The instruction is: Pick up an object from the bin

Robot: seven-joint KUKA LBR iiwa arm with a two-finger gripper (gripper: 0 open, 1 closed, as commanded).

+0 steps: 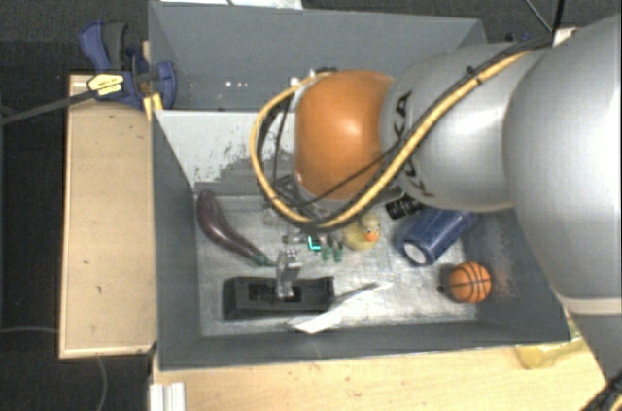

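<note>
While we are hanging the gripper [289,279] low in the front-left part of the grey metal bin [185,205], its tip is sitting right over the flat black rectangular block [255,295] that is lying lengthwise near the front wall, and we are judging this block to be the thing to pick. We cannot tell whether the gripper is open or closed: its tip is showing as one thin pale stem against the black, and the rounded orange wrist cover [335,132] is hiding what is above it. We are not seeing anything clamped in it. To do this step well, we are wanting the tip centred across the block's short width, so that the close is coming onto its two long edges, not its ends. We are also wanting it low enough to catch the sides, since so flat a piece is likely offering little height to grip. The thin white strip [342,300] is lying at the block's right end, touching it or just beside it, so we are keeping the close to the left of it, lest it be pinched along. The dark purple aubergine-shaped piece [219,222] is lying behind and to the left, apart from the block. The small green bits [333,251] and the little yellow toy [367,232] are sitting just behind the gripper. The blue cylinder [432,236] and the small orange ball [469,283] are lying well apart to the right, and we are judging them no hindrance.
</note>
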